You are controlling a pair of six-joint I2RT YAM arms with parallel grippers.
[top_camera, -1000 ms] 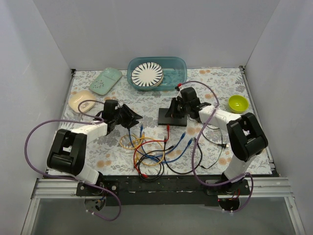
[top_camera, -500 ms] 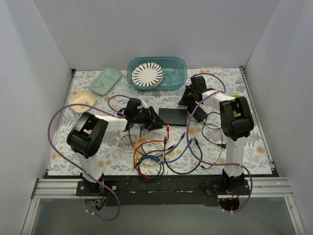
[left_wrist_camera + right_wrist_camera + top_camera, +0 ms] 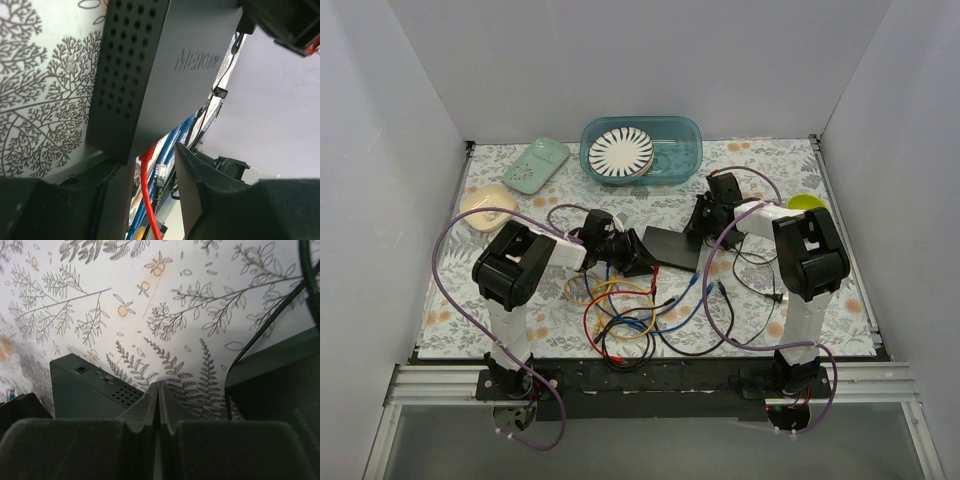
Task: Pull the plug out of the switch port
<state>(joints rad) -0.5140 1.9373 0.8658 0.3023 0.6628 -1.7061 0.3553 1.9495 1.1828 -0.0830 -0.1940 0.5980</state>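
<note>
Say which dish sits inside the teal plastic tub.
The white plate with dark radial stripes; the mint-green dish, cream dish and lime-green bowl stand outside it.

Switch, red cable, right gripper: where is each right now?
switch (image 3: 125,65), left wrist view, vented top face.
red cable (image 3: 146,190), left wrist view, strand under the switch edge.
right gripper (image 3: 158,390), right wrist view, seam between shut fingertips.

The right claw (image 3: 158,390) fills the bottom of the frame, its two fingers pressed together with nothing between them. Just beyond its tip, to the left, lies the black switch (image 3: 82,385), its side perforated. A black cable (image 3: 260,337) curves across the leaf-patterned tabletop (image 3: 165,300) on the right.
</note>
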